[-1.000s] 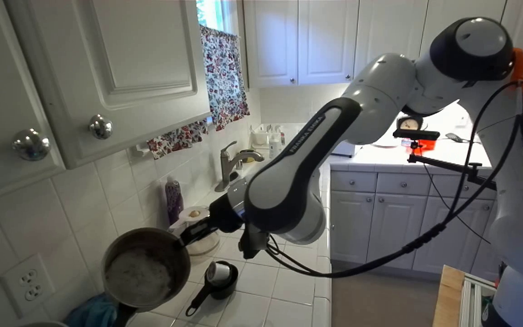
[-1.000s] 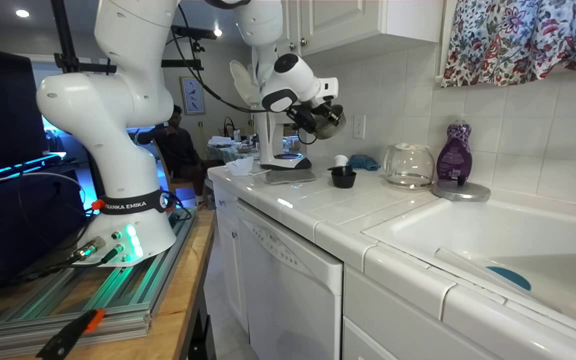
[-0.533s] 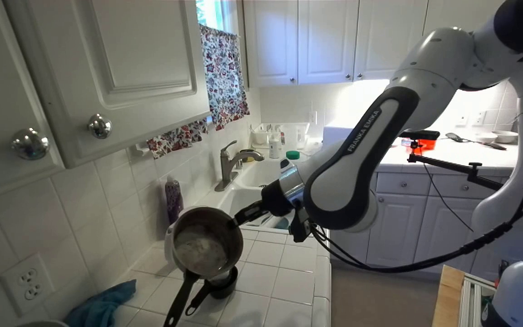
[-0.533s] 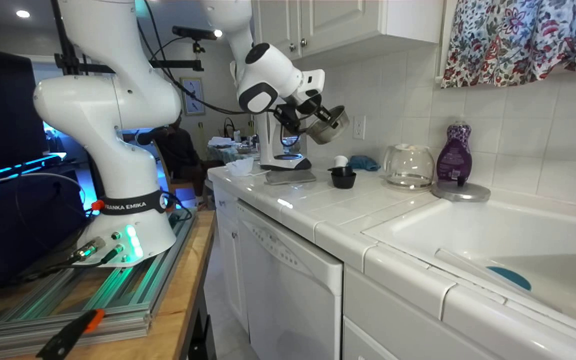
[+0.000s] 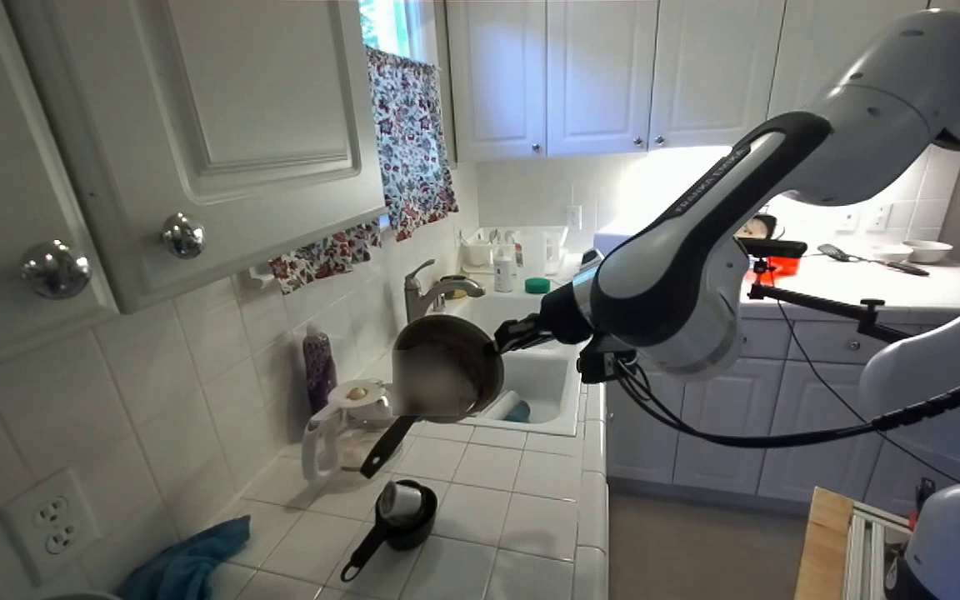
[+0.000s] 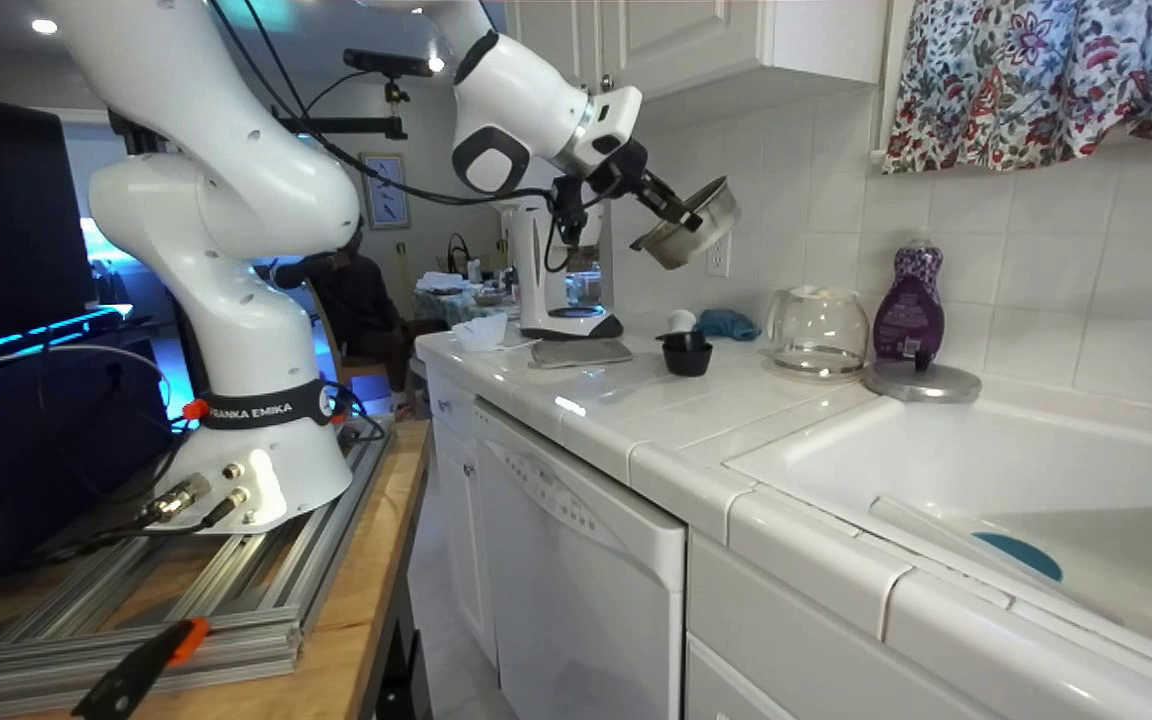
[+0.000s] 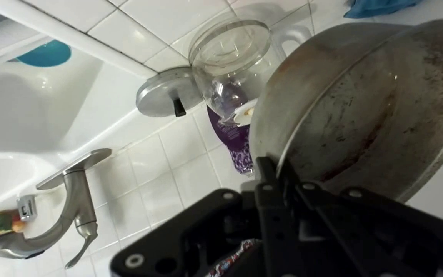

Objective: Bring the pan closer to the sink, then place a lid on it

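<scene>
Holding a deep, grey-brown saucepan [image 5: 447,367] in the air, a white Franka robot arm [image 5: 680,242] reaches over a white-tiled counter [image 6: 756,405] beside a white sink [image 6: 936,450]. The gripper [image 7: 278,169] is pinched together on the saucepan's rim, one finger inside and one outside, with almost no gap between them. The saucepan is tilted steeply, its stained interior turned sideways and its black handle slanting down; how near it is to the sink-side edge of the counter is hard to judge.

The step in hand seems to be the first, bringing the saucepan toward the sink. Next, it probably needs leveling and lowering onto the counter by the edge that meets the sink, away from the glass carafe [image 6: 821,335] and a small black handled cup [image 5: 420,525], before the grip lets go.

The lid [image 6: 921,383], a flat silvery disc with a black knob, is not on yet: it rests at the sink's wall-side corner, just beside the carafe and near a purple soap bottle [image 6: 908,300]. That knob looks like the natural place to grasp afterwards.
</scene>
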Motion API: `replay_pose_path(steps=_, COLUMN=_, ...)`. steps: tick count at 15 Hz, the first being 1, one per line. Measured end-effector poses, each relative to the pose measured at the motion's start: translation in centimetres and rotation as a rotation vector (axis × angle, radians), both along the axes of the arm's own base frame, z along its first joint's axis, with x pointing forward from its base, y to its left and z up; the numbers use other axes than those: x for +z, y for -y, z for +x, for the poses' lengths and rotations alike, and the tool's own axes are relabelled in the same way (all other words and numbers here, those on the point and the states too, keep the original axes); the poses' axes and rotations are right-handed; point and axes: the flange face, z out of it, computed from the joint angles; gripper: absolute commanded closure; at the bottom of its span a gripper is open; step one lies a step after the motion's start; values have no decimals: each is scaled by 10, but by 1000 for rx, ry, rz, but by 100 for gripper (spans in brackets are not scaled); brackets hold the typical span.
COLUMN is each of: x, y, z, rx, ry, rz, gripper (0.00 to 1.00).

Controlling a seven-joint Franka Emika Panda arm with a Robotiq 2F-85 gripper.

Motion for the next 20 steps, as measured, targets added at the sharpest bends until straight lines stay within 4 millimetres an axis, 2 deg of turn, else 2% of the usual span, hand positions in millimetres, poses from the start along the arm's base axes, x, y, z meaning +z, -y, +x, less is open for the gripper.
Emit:
replay_pose_path(steps=1, x=5, y=4, z=0, rx=6, ry=9, rz=6, gripper=94)
replay_pose_path(steps=2, x=8, y=6, z=-1, rx=10, ry=14, rz=12, gripper=99)
replay_pose_path(steps=4, x=9, y=8, z=-1, rx=14, ry=17, rz=18, gripper=99)
replay_pose_path(steps=7, x=0, y=17, z=1, rx=-1, ry=-33, rz=37, gripper=99)
replay_pose_path(steps=10, x=-24, y=55, z=1, rx=-65, ry=-174, rz=77, gripper=99)
replay_pose_path(steps=15, x=-63, y=140, z=-9, rx=-185, ry=-380, rz=151, gripper=99)
replay_pose_path(steps=17, x=-75, y=162, z=-12, rx=-225, ry=-442, rz=173, gripper=99)
replay_pose_path(steps=20, x=-86, y=177, z=-10, rx=-263, ry=-514, rz=190, gripper=99)
